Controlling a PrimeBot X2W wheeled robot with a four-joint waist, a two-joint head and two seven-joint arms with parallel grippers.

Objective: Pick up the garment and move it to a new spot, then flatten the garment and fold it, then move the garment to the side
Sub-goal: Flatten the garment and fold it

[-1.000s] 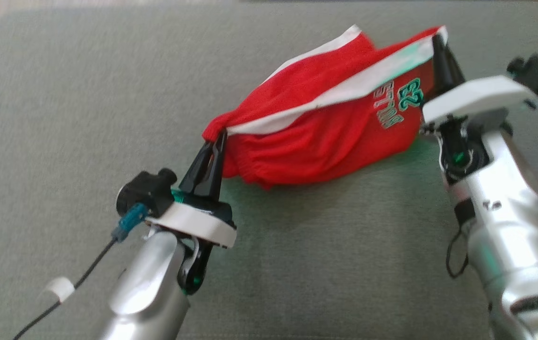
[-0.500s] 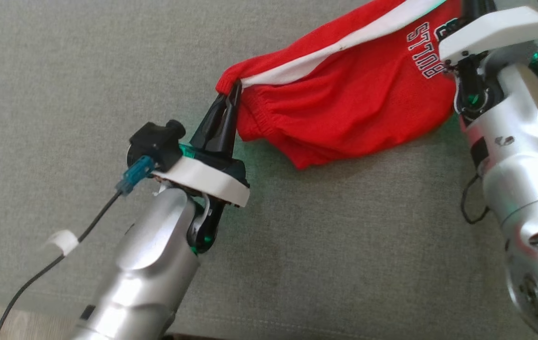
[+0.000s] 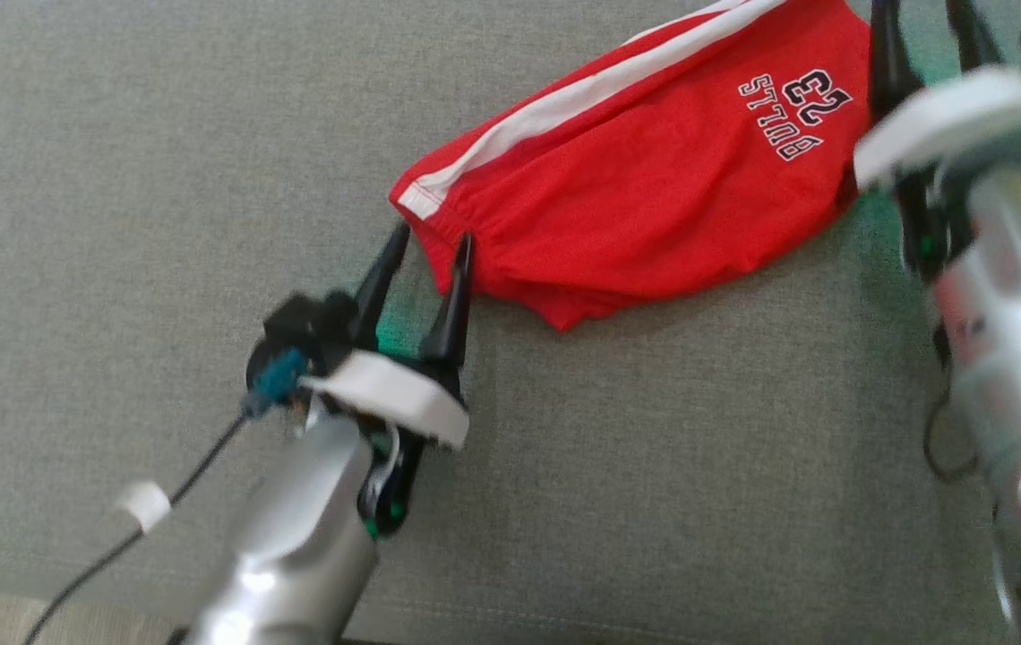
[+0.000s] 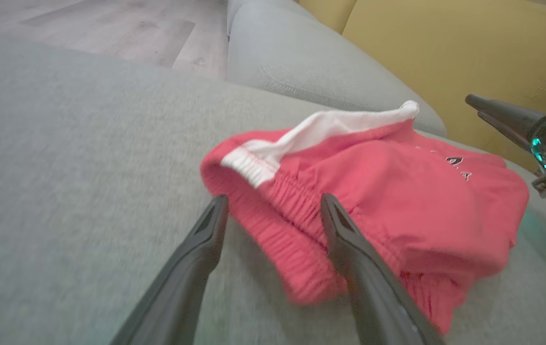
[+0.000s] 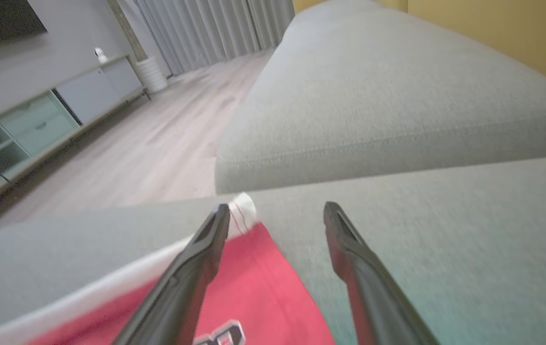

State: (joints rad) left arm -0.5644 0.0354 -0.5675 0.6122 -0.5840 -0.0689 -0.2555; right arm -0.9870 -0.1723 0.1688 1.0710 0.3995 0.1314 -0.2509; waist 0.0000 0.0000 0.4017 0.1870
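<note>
Nearest me, my left gripper [image 3: 435,235] has its fingers spread and clasps nothing. The two tips sit on either side of the gathered waistband [image 3: 484,269] corner of the red shorts [image 3: 654,197]. I cannot tell whether they brush the cloth.

The shorts lie loose on the grey sofa cushion [image 3: 161,179], right of centre, running from that corner away to the far right. A white side stripe [image 3: 582,94] follows the far edge, and the printed lettering [image 3: 793,112] sits near the right end. They are bunched, not flat: the near edge rolls under and the body puffs up in folds.

At the far right my right gripper [image 3: 918,36] is also spread and empty, one finger over the white-trimmed hem corner in the right wrist view.

I judge the cloth to be light, limp and a little slick, so it will sag and slip from a shallow pinch. The elastic waistband is the thickest part and should give the firmest hold. For flattening I would pinch both layers at the waistband corner and at the hem corner, then draw them apart low over the cushion.
</note>
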